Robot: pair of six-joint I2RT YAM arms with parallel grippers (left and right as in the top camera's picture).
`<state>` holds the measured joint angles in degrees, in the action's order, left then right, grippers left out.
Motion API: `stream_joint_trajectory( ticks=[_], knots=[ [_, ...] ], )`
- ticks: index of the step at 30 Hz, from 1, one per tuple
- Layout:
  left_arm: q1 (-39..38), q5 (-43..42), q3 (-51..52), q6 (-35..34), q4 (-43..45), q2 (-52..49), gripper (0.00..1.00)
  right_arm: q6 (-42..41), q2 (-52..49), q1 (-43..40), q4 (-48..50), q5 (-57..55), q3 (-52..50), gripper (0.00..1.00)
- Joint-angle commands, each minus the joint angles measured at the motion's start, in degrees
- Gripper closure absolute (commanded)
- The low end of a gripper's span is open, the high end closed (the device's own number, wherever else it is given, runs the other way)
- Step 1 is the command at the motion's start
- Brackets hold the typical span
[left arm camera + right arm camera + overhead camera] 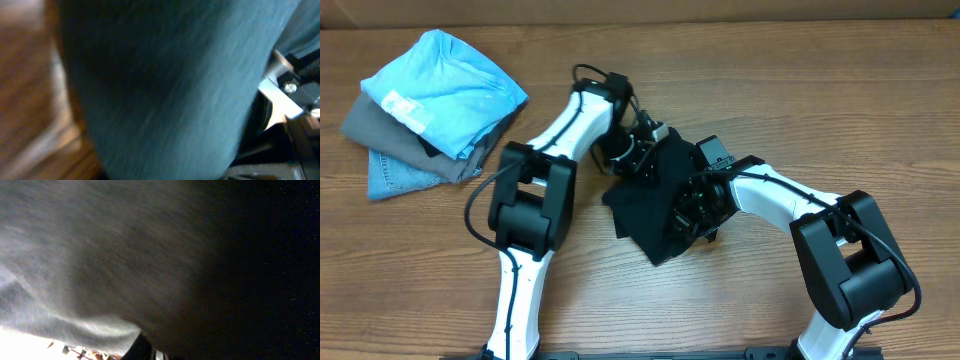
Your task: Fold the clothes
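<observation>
The black T-shirt [655,215] sits bunched at the middle of the worktop [770,100], between both hands. The left hand [642,152] is at its upper edge, and I cannot tell how wide it stands. The right hand [692,208] is closed tight and buried in the cloth.

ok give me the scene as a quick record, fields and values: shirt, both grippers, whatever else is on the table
black T-shirt: bunched, not folded, mid-table between both grippers
left gripper: at the shirt's upper edge; open or shut unclear
right gripper: shut, apparently pinching the shirt's right side
pile, far left: light blue shirt on top, grey garment under it, blue denim piece lowest
surface: wooden table
</observation>
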<state>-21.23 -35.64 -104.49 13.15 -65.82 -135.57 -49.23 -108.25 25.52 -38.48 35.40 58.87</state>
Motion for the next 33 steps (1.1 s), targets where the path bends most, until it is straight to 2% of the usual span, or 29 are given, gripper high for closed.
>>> stream_joint_trajectory(
  ticks=[1, 6, 10, 14, 18, 24, 33],
  knots=[
    [-1.9, 1.6, 0.5, -3.6, -0.5, -1.6, 0.96, 1.1, 0.9, -0.5, 0.5, -1.0, -0.7, 0.92],
    [-0.8, 1.6, 0.3, -3.5, -0.9, -1.5, 0.96, 1.8, 1.8, -0.7, -1.3, -1.0, -0.7, 0.93],
    [2.9, 1.6, -2.6, -2.8, -3.3, -0.6, 0.96, 4.2, 6.9, -0.9, -3.0, -1.8, -0.7, 0.93],
    [8.5, 1.3, -9.8, -1.9, -8.3, 1.4, 0.96, 5.8, 15.1, -0.9, -3.7, -4.0, -0.6, 0.90],
    [14.5, -0.6, -22.1, -1.9, -13.0, 2.3, 0.96, 7.4, 23.1, -0.9, -3.3, -7.0, -0.6, 0.81],
    [24.3, -1.8, -37.1, -7.9, -13.1, 2.4, 0.96, 9.4, 28.4, -0.9, -2.6, -8.4, -0.6, 0.79],
    [38.7, 2.6, -39.3, -15.4, -7.2, 2.4, 0.96, 10.3, 28.5, -0.9, -2.9, -8.4, -0.6, 0.79]
  ],
)
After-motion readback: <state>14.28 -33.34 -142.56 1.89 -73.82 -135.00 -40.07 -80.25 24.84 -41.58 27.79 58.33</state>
